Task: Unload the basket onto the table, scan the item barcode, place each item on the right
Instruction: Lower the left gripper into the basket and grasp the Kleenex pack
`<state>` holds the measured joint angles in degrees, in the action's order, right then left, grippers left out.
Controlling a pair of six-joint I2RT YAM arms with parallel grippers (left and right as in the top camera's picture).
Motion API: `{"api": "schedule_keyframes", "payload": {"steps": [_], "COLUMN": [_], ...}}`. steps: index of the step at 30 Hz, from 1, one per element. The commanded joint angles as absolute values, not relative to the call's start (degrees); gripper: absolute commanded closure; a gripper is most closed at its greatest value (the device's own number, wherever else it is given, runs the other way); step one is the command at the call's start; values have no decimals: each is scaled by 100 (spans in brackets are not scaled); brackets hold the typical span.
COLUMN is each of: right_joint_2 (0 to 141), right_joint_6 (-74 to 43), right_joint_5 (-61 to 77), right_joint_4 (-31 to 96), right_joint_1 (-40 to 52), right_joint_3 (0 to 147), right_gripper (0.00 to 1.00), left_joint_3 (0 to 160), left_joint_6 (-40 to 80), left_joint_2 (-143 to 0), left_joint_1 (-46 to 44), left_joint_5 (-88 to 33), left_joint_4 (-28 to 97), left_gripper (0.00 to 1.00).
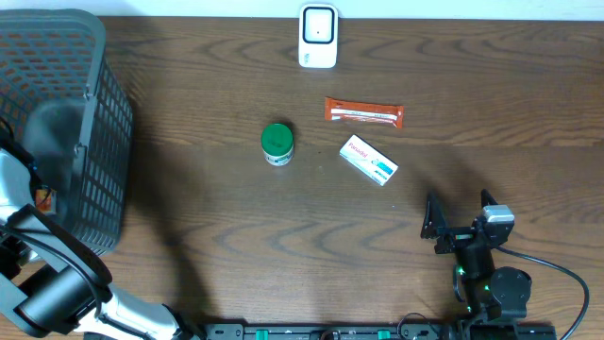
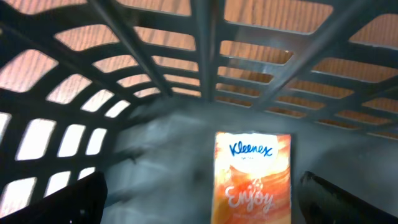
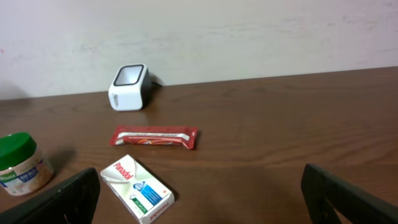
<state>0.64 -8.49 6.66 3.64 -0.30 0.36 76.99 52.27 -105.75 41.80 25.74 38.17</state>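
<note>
Inside the grey basket [image 2: 205, 68], an orange Kleenex pack [image 2: 252, 177] lies flat on the floor. My left gripper [image 2: 202, 200] hovers over it, open, with the pack just right of centre between the two dark fingers [image 2: 68, 202]. The white barcode scanner [image 1: 319, 36] stands at the table's far edge and also shows in the right wrist view [image 3: 129, 86]. My right gripper [image 1: 459, 210] is held well above the table near the front right, open and holding nothing [image 3: 202, 199].
On the table lie a red snack bar [image 1: 364, 113], a white Panadol box [image 1: 369, 161] and a green-lidded jar [image 1: 276, 144]. The basket [image 1: 104, 142] fills the left side. The Panadol box [image 3: 137, 189] sits close ahead of the right gripper's left finger.
</note>
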Motion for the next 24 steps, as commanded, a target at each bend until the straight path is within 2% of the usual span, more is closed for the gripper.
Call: {"api": "schedule_keyframes", "payload": {"steps": [1,15,24], "right_joint_2": [54,54,54], "right_joint_6": [-766,-766,-766], "right_joint_5": [694,694,694], "right_joint_4": [388,388,388], "right_joint_1": [-1,-1,-1], "right_joint_3": [32,32,32], "right_gripper": [1,1,1], "left_joint_3": [7627,7625,7623], "left_joint_6": [4995,4613,4613], "left_joint_2": [-10678,-11120,-11552], "left_joint_1": [4165,4165,4165], "left_joint_5": [2462,1605,1562], "left_joint_4": [3618,3072,3068], "left_gripper": [2,2,0]}}
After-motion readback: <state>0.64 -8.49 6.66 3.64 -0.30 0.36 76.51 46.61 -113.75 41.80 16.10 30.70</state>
